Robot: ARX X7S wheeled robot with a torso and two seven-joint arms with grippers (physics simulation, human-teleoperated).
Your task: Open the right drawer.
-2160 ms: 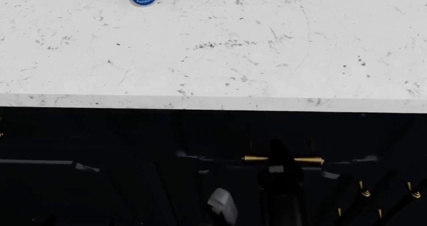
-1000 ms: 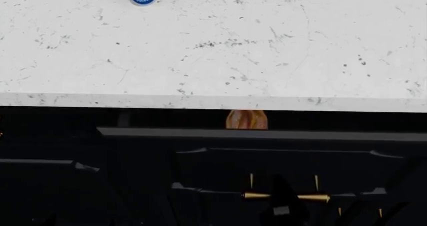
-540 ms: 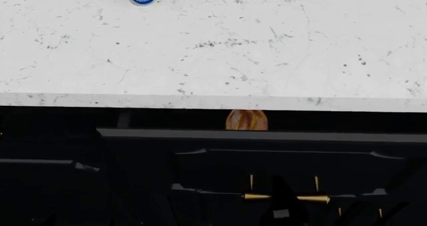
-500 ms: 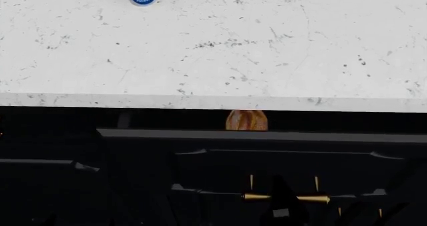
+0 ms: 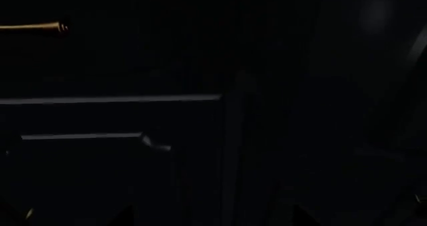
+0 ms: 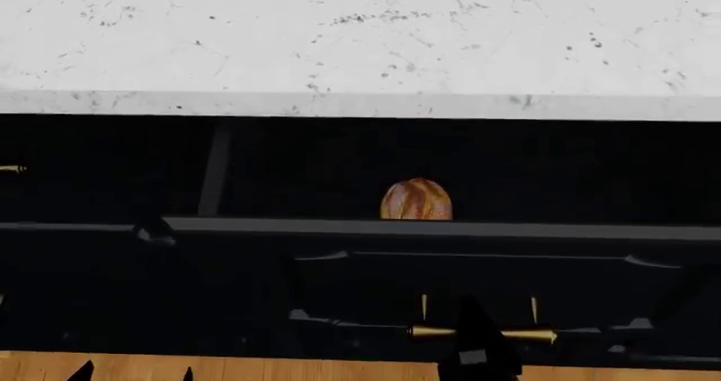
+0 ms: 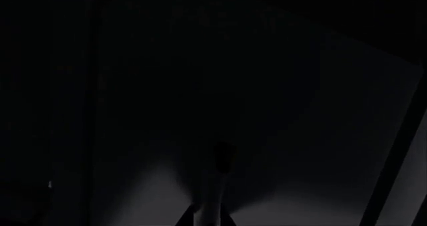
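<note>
Standing open: right drawer (image 6: 451, 263) | handle (image 6: 482, 334) at right jaws (image 6: 478, 347)

Matt black right drawer (image 6: 451, 267), polished brass handle (image 6: 482, 334); speckled white stone countertop (image 6: 360, 35); wood floor (image 6: 282, 368)

A white speckled stone countertop (image 6: 360, 35) ran across the top of the head view. Below its edge sat a round, brown, glossy loaf-like object (image 6: 416, 200). A strip of wooden floor (image 6: 282, 368) showed along the bottom.
</note>
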